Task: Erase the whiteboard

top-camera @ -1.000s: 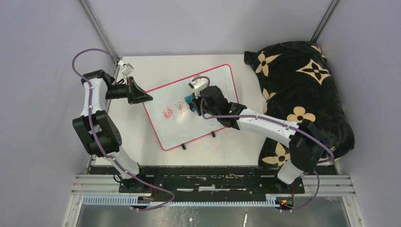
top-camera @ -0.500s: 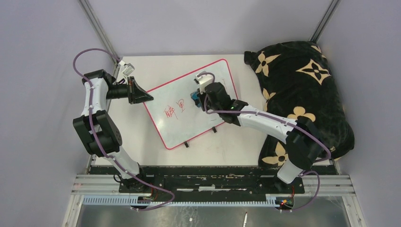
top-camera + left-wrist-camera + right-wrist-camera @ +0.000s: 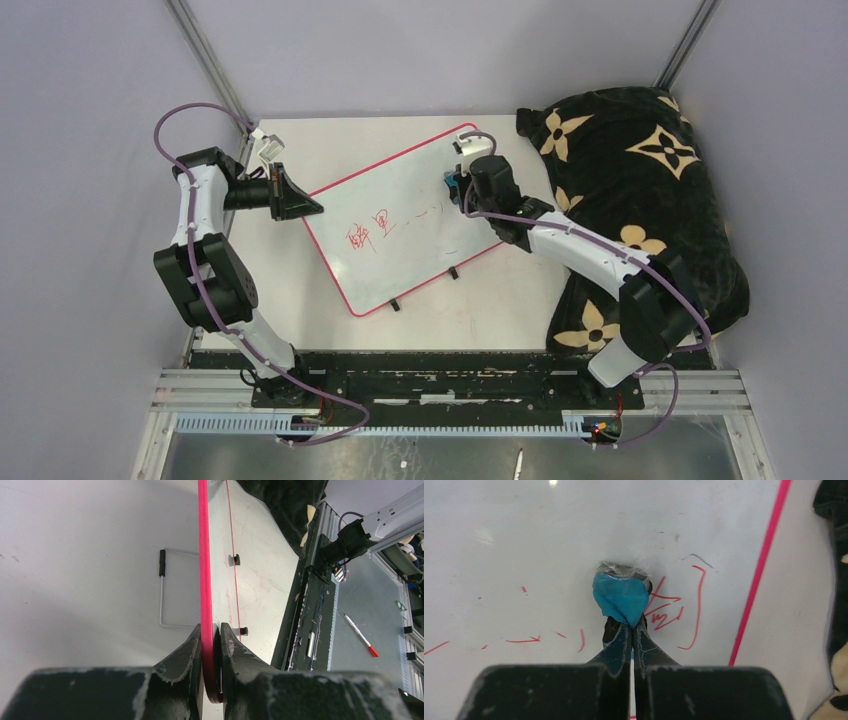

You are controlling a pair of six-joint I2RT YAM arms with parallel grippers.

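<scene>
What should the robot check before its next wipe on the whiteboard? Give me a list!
1. The left claw pinches the whiteboard by its red edge: ok.
2. The right claw is shut on the blue wiper: ok.
3. Wiper touching the board: it looks pressed on it in the right wrist view, ok.
4. Board all clean: not ok. There is red writing near the middle, and red marks lie right beside the wiper.
5. Board lying flat on the table: no, it is held up at a tilt.
</scene>
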